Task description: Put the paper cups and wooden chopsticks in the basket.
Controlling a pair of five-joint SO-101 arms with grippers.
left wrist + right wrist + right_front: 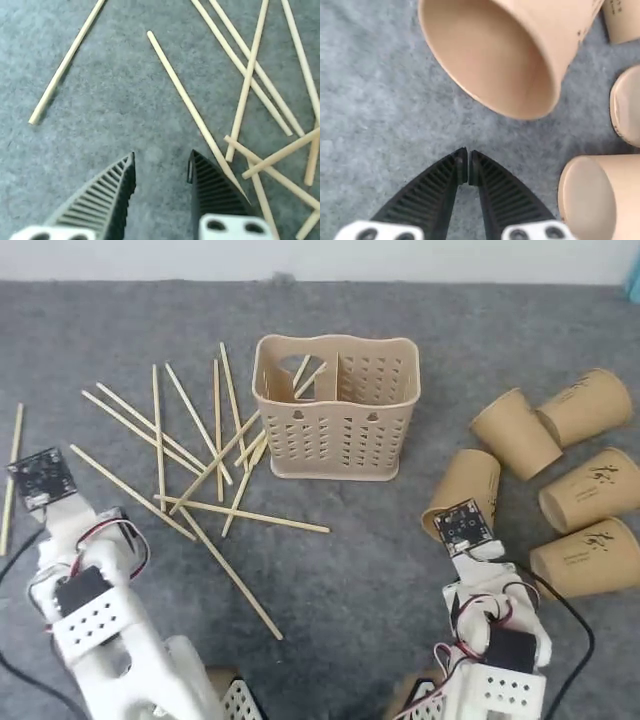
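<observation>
Judging by layout, looking at an early stage: five tan paper cups (590, 490) lying on their sides at the right of the grey felt-covered table (380, 560), all outside the beige perforated plastic basket (335, 430) standing upright at far centre

Seeing a few thin pale wooden chopsticks (300, 370) already leaning in the basket's left compartment; finding the rest in a crossed pile (200, 455) left of the basket, plus one stray (12, 475) at the far-left edge

Hovering the left gripper (162, 155) low over the felt, jaws apart, gripping nothing, just beside one long chopstick (190, 105) running past one fingertip

Holding the right gripper (469, 152) with jaws closed together, empty, pointing at the open mouth of the nearest paper cup (490, 55), near-left one of the group

Guessing the step in hand: grabbing that chopstick on the left, that cup on the right

Doing the stick well:
- shifting the jaws sideways to straddle it
- gripping near mid-length to avoid tipping
- lifting clear of the pile before swinging over
- dropping end-first into a compartment

Doing the cup well:
- opening the jaws first
- sliding one finger inside the rim, pinching the wall lightly to avoid crushing
- avoiding nudging, probably rolling easily on its side
</observation>
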